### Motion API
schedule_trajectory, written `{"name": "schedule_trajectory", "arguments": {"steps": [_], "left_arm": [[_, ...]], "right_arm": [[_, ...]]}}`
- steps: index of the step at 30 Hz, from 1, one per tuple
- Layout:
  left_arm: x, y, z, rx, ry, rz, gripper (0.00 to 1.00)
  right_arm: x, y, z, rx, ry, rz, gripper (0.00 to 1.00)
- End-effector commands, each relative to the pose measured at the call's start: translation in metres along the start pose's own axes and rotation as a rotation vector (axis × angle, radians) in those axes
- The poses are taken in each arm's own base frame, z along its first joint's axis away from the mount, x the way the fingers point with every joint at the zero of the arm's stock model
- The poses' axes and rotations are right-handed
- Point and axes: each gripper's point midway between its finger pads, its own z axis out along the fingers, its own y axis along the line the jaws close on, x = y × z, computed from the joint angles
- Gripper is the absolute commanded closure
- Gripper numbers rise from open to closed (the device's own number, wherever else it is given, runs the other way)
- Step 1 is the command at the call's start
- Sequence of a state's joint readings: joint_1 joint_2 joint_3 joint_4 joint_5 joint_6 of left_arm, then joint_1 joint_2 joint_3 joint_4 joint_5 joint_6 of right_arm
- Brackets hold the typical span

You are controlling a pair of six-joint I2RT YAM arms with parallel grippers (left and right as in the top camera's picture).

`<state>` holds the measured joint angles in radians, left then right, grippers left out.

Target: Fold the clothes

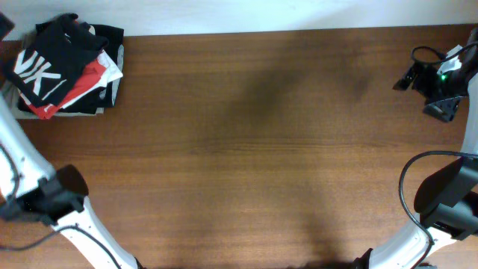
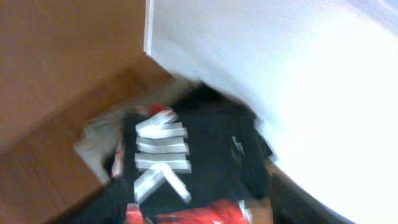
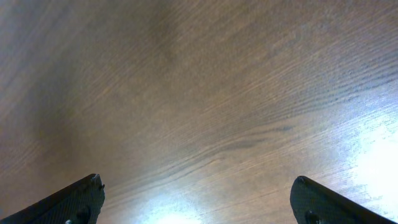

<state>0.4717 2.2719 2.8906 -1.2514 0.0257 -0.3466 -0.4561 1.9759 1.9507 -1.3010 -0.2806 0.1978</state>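
The black T-shirt [image 1: 52, 54] with a white stroke-like logo lies folded on top of a pile of clothes at the table's far left corner. It also shows, blurred, in the left wrist view [image 2: 208, 146]. Of my left gripper only a dark part shows at the overhead view's top left corner [image 1: 4, 27], next to the pile. Its fingers show, blurred, in its own wrist view. My right gripper [image 3: 196, 186] is open and empty over bare wood, and in the overhead view it is at the far right [image 1: 435, 93].
A red shirt [image 1: 93, 75] and white and black pieces lie under the black T-shirt in the pile; the red also shows in the left wrist view [image 2: 205, 214]. The brown wooden table [image 1: 261, 149] ends at a white surface [image 2: 280, 74] along its far edge.
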Motion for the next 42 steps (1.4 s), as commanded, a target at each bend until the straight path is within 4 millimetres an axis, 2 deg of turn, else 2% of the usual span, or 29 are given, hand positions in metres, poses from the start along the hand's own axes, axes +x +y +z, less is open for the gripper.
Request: {"name": "schedule_trajectory", "arguments": {"steps": [1,3,4,5,6,10,13,14,15,16,17,18,19,20,22,24,25,27,31,34,36,42], "left_arm": [[0.041,-0.032,-0.078,0.193,0.193,-0.016,0.13],[0.063,-0.033,-0.107,0.212,0.284,-0.032,0.13],[0.068,-0.032,-0.116,0.211,0.302,-0.036,0.13],[0.069,-0.043,-0.141,0.292,0.288,0.055,0.13],[0.067,-0.056,-0.167,0.378,0.254,0.110,0.08],[0.056,-0.066,-0.264,0.450,0.050,0.251,0.07],[0.060,-0.070,-0.329,0.491,-0.072,0.289,0.06],[0.063,-0.069,-0.347,0.497,-0.104,0.297,0.05],[0.067,-0.068,-0.355,0.499,-0.112,0.299,0.05],[0.072,-0.066,-0.359,0.497,-0.103,0.296,0.04],[0.080,-0.063,-0.357,0.490,-0.072,0.289,0.04],[0.090,-0.059,-0.348,0.477,-0.016,0.275,0.04],[0.099,-0.055,-0.338,0.463,0.040,0.260,0.02],[0.105,-0.052,-0.326,0.445,0.083,0.249,0.01],[0.114,-0.046,-0.303,0.415,0.164,0.229,0.01],[0.124,-0.042,-0.276,0.394,0.250,0.207,0.01],[0.129,-0.040,-0.262,0.382,0.297,0.195,0.01],[0.136,-0.037,-0.242,0.366,0.358,0.179,0.01],[0.142,-0.033,-0.213,0.335,0.434,0.161,0.01],[0.143,-0.032,-0.208,0.332,0.447,0.157,0.01],[0.143,-0.032,-0.208,0.332,0.446,0.158,0.01],[0.143,-0.032,-0.208,0.332,0.447,0.157,0.01]], "right_arm": [[-0.003,0.000,-0.007,0.001,-0.021,-0.012,0.01],[-0.003,0.000,-0.007,0.003,-0.021,-0.014,0.01],[-0.004,-0.008,-0.007,0.049,-0.027,-0.012,0.01],[-0.006,-0.018,-0.008,0.107,-0.038,-0.011,0.01],[-0.006,-0.018,-0.007,0.108,-0.037,-0.011,0.01],[-0.007,-0.010,-0.006,0.059,-0.037,0.014,0.02],[-0.004,0.003,-0.005,-0.012,-0.021,0.016,0.02],[-0.001,0.017,-0.008,-0.095,-0.004,0.016,0.01],[0.000,0.045,-0.019,-0.266,0.004,0.008,0.01],[0.001,0.059,-0.030,-0.356,-0.005,-0.020,0.01],[0.003,0.072,-0.047,-0.418,-0.036,-0.066,0.01],[0.007,0.077,-0.069,-0.418,-0.081,-0.092,0.01],[0.018,0.083,-0.101,-0.418,-0.146,-0.152,0.01],[0.027,0.085,-0.117,-0.409,-0.174,-0.177,0.01],[0.054,0.073,-0.160,-0.293,-0.264,-0.192,0.01],[0.095,0.050,-0.206,-0.131,-0.373,-0.190,0.01],[0.122,0.042,-0.228,-0.076,-0.422,-0.204,0.01],[0.168,0.035,-0.255,-0.048,-0.488,-0.214,0.01],[0.252,0.026,-0.280,-0.070,-0.645,-0.256,0.01],[0.283,0.021,-0.281,-0.080,-0.704,-0.272,0.01],[0.292,0.024,-0.284,-0.105,-0.723,-0.279,0.01],[0.292,0.024,-0.284,-0.106,-0.720,-0.279,0.01]]}}
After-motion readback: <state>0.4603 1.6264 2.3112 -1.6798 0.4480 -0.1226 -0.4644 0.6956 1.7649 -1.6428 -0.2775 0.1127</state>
